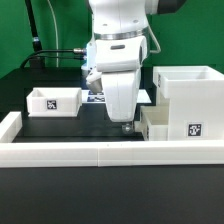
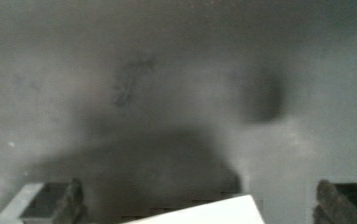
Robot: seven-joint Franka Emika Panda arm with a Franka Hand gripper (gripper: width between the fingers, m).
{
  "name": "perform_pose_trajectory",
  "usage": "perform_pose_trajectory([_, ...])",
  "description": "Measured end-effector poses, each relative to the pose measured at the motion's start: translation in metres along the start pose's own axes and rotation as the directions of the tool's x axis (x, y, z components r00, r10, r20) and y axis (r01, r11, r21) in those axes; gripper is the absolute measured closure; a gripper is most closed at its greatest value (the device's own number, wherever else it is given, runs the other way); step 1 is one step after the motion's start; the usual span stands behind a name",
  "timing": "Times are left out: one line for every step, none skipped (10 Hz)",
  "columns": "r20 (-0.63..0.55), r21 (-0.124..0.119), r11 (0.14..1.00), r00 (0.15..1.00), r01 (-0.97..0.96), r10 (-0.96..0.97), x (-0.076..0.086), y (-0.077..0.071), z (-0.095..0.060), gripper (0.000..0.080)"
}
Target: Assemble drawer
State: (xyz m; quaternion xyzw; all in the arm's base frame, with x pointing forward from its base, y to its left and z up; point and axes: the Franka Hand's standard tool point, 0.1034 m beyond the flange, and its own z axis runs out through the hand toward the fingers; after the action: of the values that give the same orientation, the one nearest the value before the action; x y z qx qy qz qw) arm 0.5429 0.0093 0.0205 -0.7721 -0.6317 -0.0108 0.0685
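My gripper (image 1: 125,126) hangs low over the black table in the middle of the exterior view, just to the left of a small white tray (image 1: 168,124) with a tag on its front. That tray sticks out of the left side of the tall white housing (image 1: 186,88) at the exterior view's right. A second small tray (image 1: 55,100) sits at the exterior view's left. In the wrist view my gripper (image 2: 201,202) is open, with its fingers (image 2: 59,200) wide apart. A white corner (image 2: 219,212) lies between them, touching neither. The rest of that view is blurred dark table.
A long low white border wall (image 1: 100,152) runs along the front of the table. The marker board (image 1: 92,98) lies flat behind my arm. Dark cables hang at the back on the exterior view's left.
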Motion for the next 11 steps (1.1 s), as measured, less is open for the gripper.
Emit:
perform_pose_trajectory([-0.002, 0.002, 1.0, 1.0, -0.012, 0.012, 0.006, -0.001, 0.001, 0.015])
perform_pose_trajectory([-0.002, 0.004, 1.0, 1.0, -0.014, 0.014, 0.012, -0.003, 0.002, 0.015])
perform_pose_trajectory([-0.002, 0.005, 1.0, 1.0, -0.007, 0.007, 0.017, -0.002, 0.001, 0.015])
perform_pose_trajectory([-0.002, 0.01, 1.0, 1.0, -0.003, 0.003, 0.018, -0.001, -0.001, 0.015])
perform_pose_trajectory([-0.001, 0.01, 1.0, 1.0, -0.003, 0.003, 0.018, 0.0, -0.002, 0.015])
perform_pose_trajectory([-0.001, 0.008, 1.0, 1.0, -0.002, 0.002, 0.017, 0.0, -0.003, 0.015])
perform_pose_trajectory([0.004, 0.009, 1.0, 1.0, -0.009, 0.008, 0.008, -0.002, -0.004, 0.015])
perform_pose_trajectory([0.008, 0.012, 1.0, 1.0, -0.021, 0.021, -0.002, -0.005, -0.006, 0.015])
perform_pose_trajectory([0.012, 0.009, 0.999, 0.999, -0.033, 0.033, -0.011, -0.009, -0.01, 0.015])
perform_pose_trajectory([0.018, 0.007, 0.999, 0.999, -0.047, 0.047, -0.021, -0.016, -0.017, 0.015])
perform_pose_trajectory([0.023, 0.006, 0.998, 0.998, -0.06, 0.06, -0.03, -0.023, -0.023, 0.015])
